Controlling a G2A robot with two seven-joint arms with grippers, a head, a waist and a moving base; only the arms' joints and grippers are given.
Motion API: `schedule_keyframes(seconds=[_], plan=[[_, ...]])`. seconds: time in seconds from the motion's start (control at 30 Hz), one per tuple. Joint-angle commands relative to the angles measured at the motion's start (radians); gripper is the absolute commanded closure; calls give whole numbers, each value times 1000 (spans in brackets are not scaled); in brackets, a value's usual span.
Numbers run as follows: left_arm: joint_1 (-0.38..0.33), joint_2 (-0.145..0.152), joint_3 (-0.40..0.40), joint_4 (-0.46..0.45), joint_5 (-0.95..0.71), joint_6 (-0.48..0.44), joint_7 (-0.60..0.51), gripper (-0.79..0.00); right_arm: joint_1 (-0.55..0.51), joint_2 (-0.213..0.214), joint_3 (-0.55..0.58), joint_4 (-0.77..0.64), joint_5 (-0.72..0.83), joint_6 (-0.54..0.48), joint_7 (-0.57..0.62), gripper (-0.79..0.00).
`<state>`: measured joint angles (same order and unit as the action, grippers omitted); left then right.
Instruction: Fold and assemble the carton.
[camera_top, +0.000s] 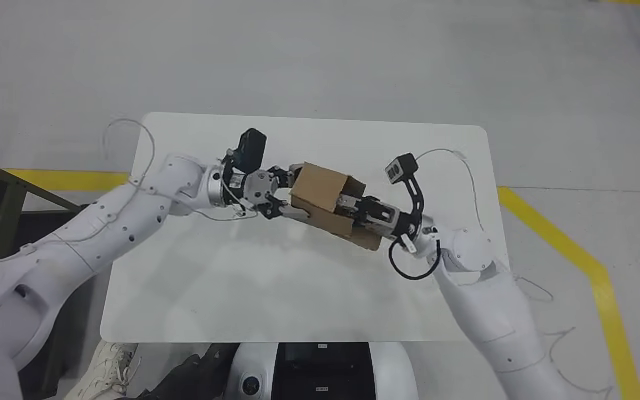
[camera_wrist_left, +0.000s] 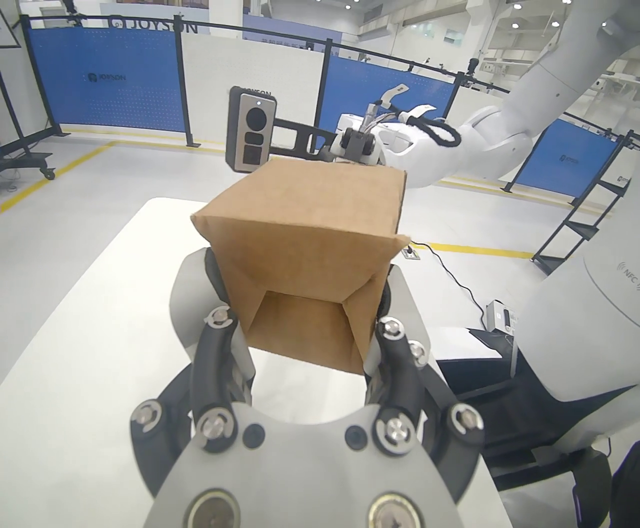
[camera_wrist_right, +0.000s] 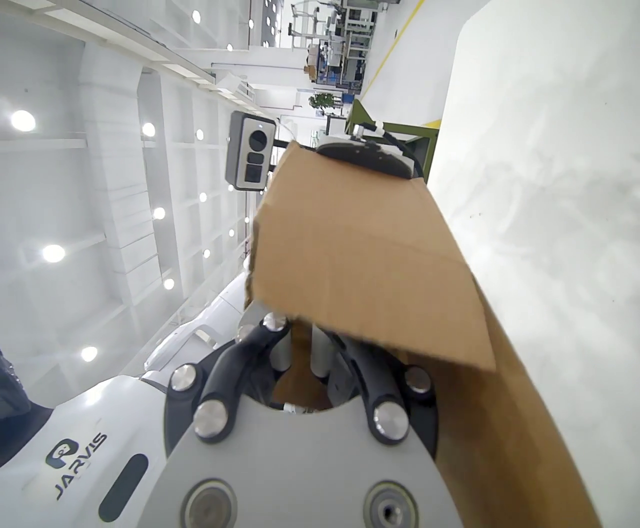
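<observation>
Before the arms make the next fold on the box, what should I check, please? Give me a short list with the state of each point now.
1. Box held between both arms over the table: ok.
2. Left gripper hold: ok, its fingers press two opposite sides of the box.
3. Right gripper hold: cannot tell, cardboard hides it.
4. Box opened to a square shape: ok.
5. End facing the left gripper closed: not ok, the flaps are only half folded in and the inside shows.
</observation>
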<state>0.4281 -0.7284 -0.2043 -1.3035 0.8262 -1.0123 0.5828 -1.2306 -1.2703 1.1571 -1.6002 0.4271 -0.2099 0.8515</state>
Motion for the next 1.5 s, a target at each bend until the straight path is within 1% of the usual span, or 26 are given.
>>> schedule_keyframes(seconds=[0.0,0.1,0.23,0.4,0.47,0.63,0.9,1.47], plan=[[7,5,-17,19,-4,0,26,-314,-18,4,27,-15,12,-11,-22,0],[15,11,-43,43,-1,0,48,-308,-44,8,58,-38,26,-22,-52,0],[30,15,-77,66,-6,0,64,-292,-73,13,77,-68,42,-26,-55,0],[49,13,-111,71,0,0,49,-283,-87,13,52,-89,35,-11,-40,0],[58,10,-123,68,2,0,39,-283,-81,12,33,-87,15,-6,-47,0],[75,4,-152,56,23,0,1,-289,-60,7,-4,-80,-55,4,-108,0],[104,0,-191,26,43,0,-37,-299,-57,5,-11,-83,-115,-1,-194,0],[137,-3,-227,-12,46,0,-90,-302,-28,-1,-61,-63,-115,12,-181,0]])
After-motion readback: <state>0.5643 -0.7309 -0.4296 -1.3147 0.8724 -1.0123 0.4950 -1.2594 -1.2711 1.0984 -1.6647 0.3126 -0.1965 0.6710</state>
